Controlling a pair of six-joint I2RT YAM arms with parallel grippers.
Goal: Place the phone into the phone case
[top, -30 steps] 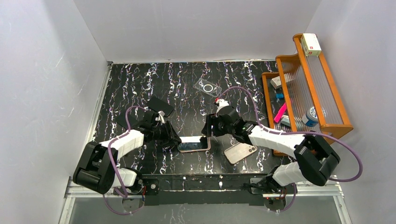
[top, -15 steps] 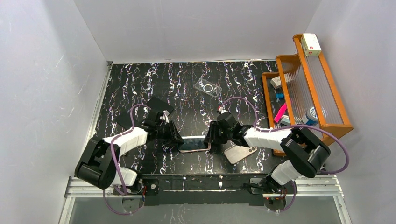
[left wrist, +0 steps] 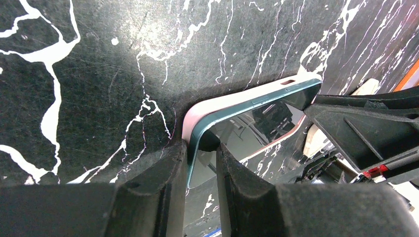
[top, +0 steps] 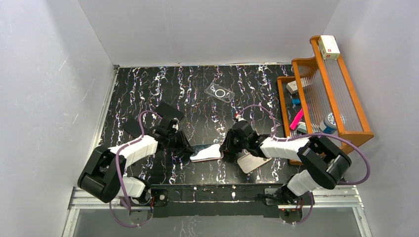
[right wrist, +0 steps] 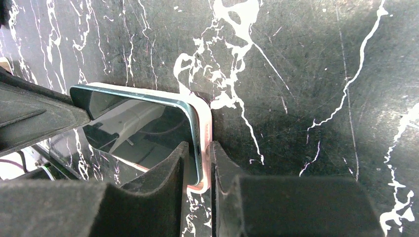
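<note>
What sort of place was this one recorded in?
Probably a lab robot test cell: plain white panels enclose a black marbled tabletop, a left arm and right arm are bolted at its near edge, and a wooden rack of small props stands at the right.

The phone's ends were hidden behind the left gripper and right gripper; the wooden rack's small contents could not be identified.

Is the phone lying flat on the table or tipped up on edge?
Lying flat. Both wrist views show the phone, against its pink case, lying screen-up, with jaws pinching front and back at each end.
</note>
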